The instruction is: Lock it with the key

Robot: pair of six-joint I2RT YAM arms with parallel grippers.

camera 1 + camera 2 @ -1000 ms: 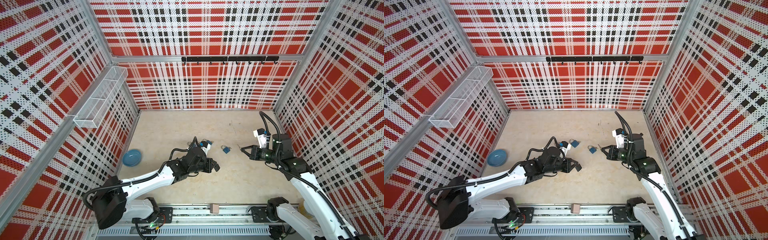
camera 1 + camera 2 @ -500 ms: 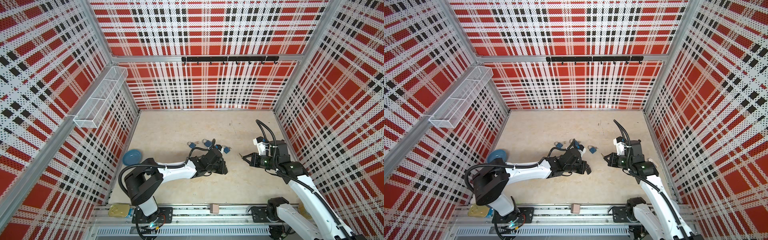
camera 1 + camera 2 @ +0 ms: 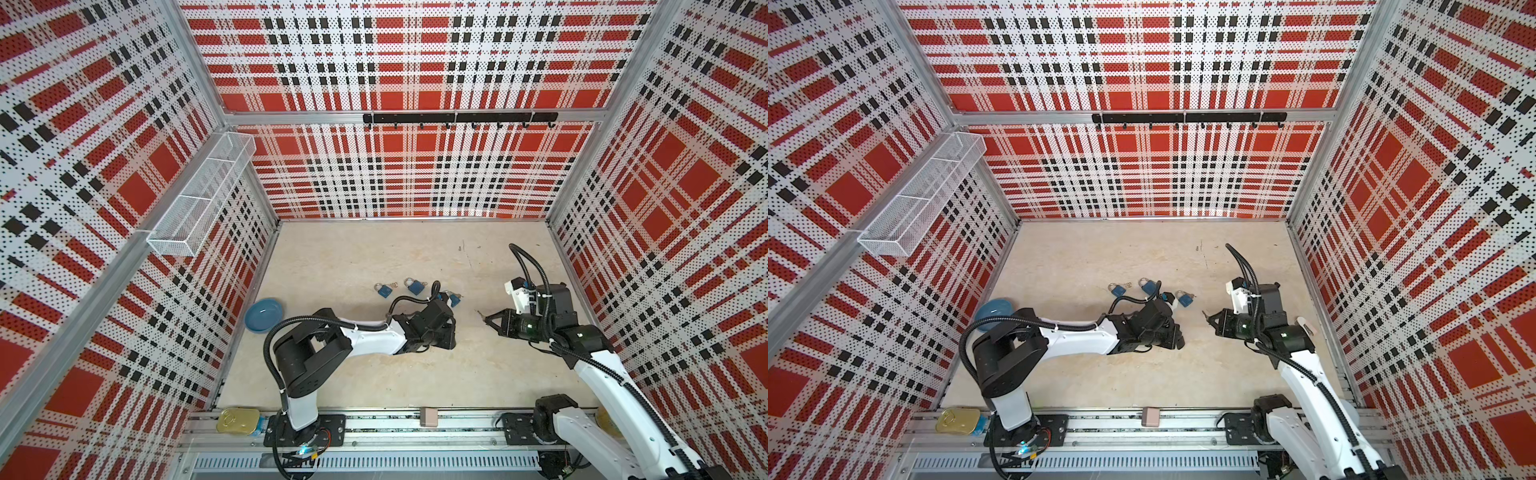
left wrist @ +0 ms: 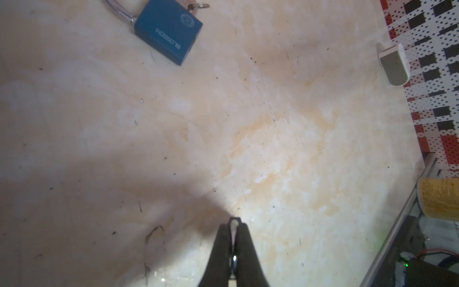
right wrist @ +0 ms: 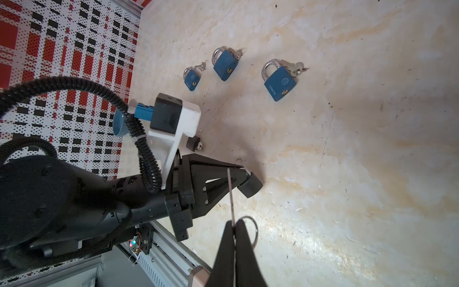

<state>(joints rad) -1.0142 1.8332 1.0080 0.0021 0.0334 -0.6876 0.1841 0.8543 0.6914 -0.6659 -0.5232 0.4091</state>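
The right wrist view is giving the clearest look at the key (image 5: 230, 196). The right pincer (image 5: 234, 223) is clamping it by the head, its blade is sticking straight out past the tips, and a ring (image 5: 251, 229) is hanging beside them. Both top views are showing that key only as a pale speck at the pincer's tip. The same wrist view is also showing the keyholes in the bottoms of the end padlock (image 5: 280, 83), middle padlock (image 5: 224, 65) and far padlock (image 5: 191, 79). Spare keys (image 5: 295, 69) are lying by each shackle, a detail that is too small to make out from above.

The left wrist view is catching just one lock, the end padlock, lying flat on the desk (image 4: 273, 149) with its lettered face up. It is also showing the left pincer (image 4: 233, 223) with its fingers together and a pale sliver between the tips. I cannot tell what that sliver is.

Taking the end padlock as the mark, the middle padlock is lying just beside it and the far padlock beyond that, all in one row. The key is hanging near the end padlock but apart from it, off toward the right arm and the front rail (image 3: 374, 417). The left pincer is hovering on the rail side of the end padlock, near it, and in both top views it is touching neither the lock nor the key.
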